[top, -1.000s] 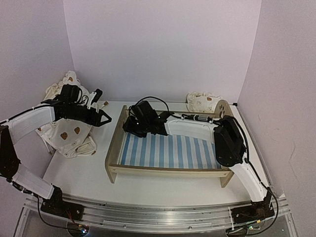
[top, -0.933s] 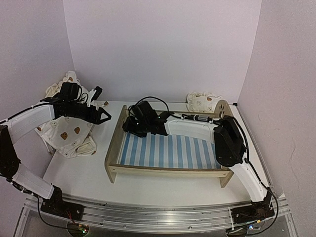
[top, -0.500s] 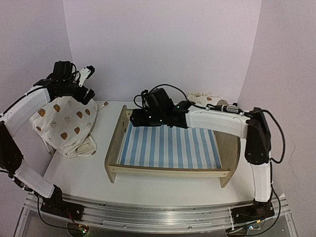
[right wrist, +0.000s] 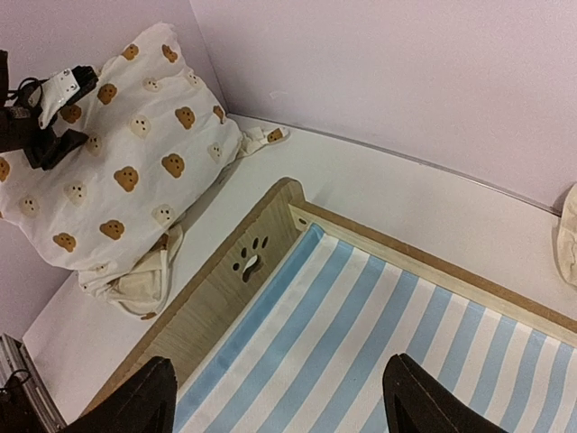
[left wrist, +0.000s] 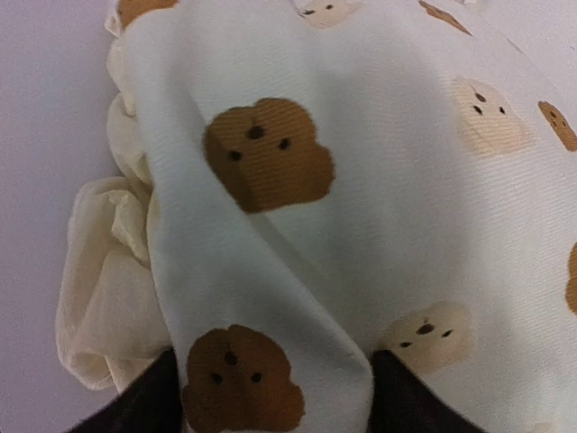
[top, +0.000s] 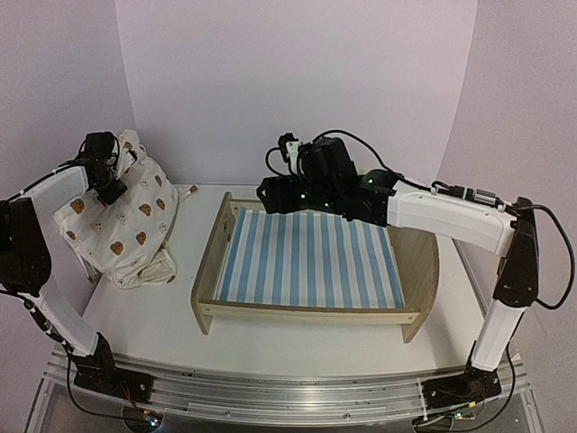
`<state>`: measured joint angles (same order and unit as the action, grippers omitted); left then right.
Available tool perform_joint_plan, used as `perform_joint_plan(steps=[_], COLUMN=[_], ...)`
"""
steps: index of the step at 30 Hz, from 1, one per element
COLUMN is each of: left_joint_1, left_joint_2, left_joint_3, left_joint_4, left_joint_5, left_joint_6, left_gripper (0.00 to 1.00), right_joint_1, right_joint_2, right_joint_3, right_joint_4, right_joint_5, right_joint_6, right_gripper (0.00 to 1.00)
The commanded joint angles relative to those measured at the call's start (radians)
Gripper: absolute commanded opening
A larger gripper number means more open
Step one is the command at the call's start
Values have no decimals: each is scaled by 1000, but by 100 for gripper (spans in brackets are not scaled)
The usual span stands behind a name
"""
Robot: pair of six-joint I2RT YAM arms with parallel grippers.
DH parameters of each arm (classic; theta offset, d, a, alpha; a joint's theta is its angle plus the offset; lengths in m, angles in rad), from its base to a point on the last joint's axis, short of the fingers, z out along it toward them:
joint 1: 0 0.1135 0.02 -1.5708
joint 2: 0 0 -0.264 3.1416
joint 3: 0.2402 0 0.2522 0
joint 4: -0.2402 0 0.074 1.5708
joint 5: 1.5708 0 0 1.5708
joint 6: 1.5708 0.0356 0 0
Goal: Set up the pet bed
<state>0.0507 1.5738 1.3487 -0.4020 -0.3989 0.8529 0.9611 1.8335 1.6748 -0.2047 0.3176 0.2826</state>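
Note:
The pet bed [top: 306, 311], a light-wood frame with a blue-and-white striped base [right wrist: 379, 334], stands mid-table. One end board has a paw-print cutout [right wrist: 250, 257]. The cream bear-print blanket [top: 122, 225] leans in the back left corner. My left gripper [top: 114, 180] is at the blanket's upper left edge. In the left wrist view a fold of blanket fabric [left wrist: 270, 271] fills the gap between the left gripper's [left wrist: 275, 401] fingers, so it is closing on it. My right gripper [top: 272, 193] hovers open over the bed's far left corner, and nothing lies between the right gripper's [right wrist: 279, 401] jaws. A cream edge of the small pillow [right wrist: 568, 239] shows at far right.
Purple walls close in the table at the back and on both sides. The right arm [top: 433, 212] stretches across the back of the bed from the right. White tabletop [top: 153, 316] lies between the blanket and the bed.

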Motion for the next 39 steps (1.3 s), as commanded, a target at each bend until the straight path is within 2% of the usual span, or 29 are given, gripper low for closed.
perform_joint_plan(steps=[1,2,3,4,7,11,17,22,26,30,35,39], left_joint_1=[19,20,21,22,21,-2,-220,-370,-525,-639,-663,-675], left_joint_2=[30,22,14,2,-21,-14,-20,22,40,36,-5,7], left_joint_3=[10,10,8,14,108,366,638,908,1023,1015,855,828], left_joint_4=[43,48,63,73,58,-38,-43,-155,-261,-319,-313,-311], left_joint_5=[78,118,140,177,308,567,708,862,823,782,820,840], left_joint_6=[56,65,70,74,20,-64,-30,5,96,140,130,128], left_gripper=[41,18,6,1,0,0,0,0,0,0,0,0], right_joint_1=[6,5,6,6,6,6,-2,-25,-37,-39,-39,-38], right_joint_2=[-21,-31,-41,-53,-82,-109,-170,-278,-415,-549,-703,-733], right_joint_3=[-20,-31,-41,-52,-72,-70,-54,-63,-87,-96,-103,-78], right_joint_4=[8,8,8,8,8,8,7,-13,-34,-70,-167,-257], right_joint_5=[16,29,41,57,91,101,101,118,147,144,56,49], right_joint_6=[-37,-37,-39,-41,-56,-106,-183,-237,-273,-334,-331,-318], right_gripper=[80,80,80,81,82,86,92,95,96,97,97,95])
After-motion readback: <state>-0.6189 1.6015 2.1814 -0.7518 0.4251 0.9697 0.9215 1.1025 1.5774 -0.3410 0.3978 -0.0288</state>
